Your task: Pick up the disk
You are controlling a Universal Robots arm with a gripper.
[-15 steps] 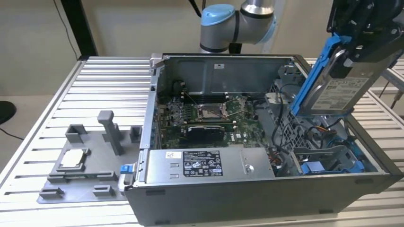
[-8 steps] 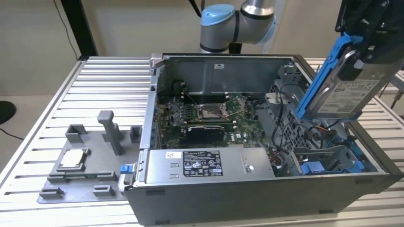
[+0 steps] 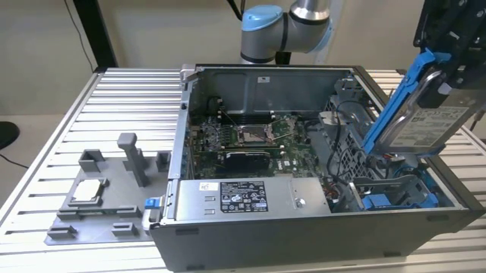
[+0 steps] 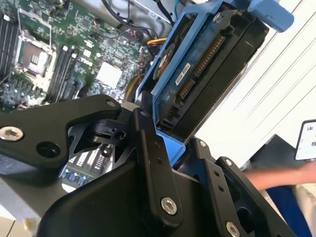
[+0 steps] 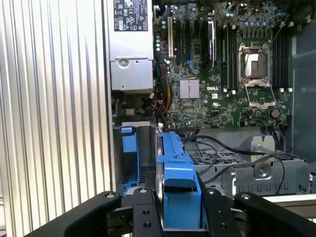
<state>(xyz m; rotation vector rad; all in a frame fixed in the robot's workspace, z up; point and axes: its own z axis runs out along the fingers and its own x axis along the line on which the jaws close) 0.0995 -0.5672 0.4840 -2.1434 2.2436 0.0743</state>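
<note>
The disk (image 3: 427,122) is a silver hard drive with a white label in a blue carrier frame. It hangs tilted, nearly on edge, above the open computer case's drive bay (image 3: 395,196) at the exterior view's right. My black gripper (image 3: 448,79) is shut on its upper end. In the second wrist view the disk (image 4: 197,69) shows its circuit side and connector, clamped in the gripper (image 4: 170,143). In the first wrist view the blue carrier (image 5: 178,182) sits edge-on in the gripper (image 5: 178,210), over the bay.
The open computer case (image 3: 258,227) holds a motherboard (image 3: 251,139), a long silver power supply (image 3: 243,196) and loose cables. A grey fixture (image 3: 106,193) with a small chip stands at the exterior view's left on the slatted table (image 3: 122,108). A person's arm shows beyond the table's edge.
</note>
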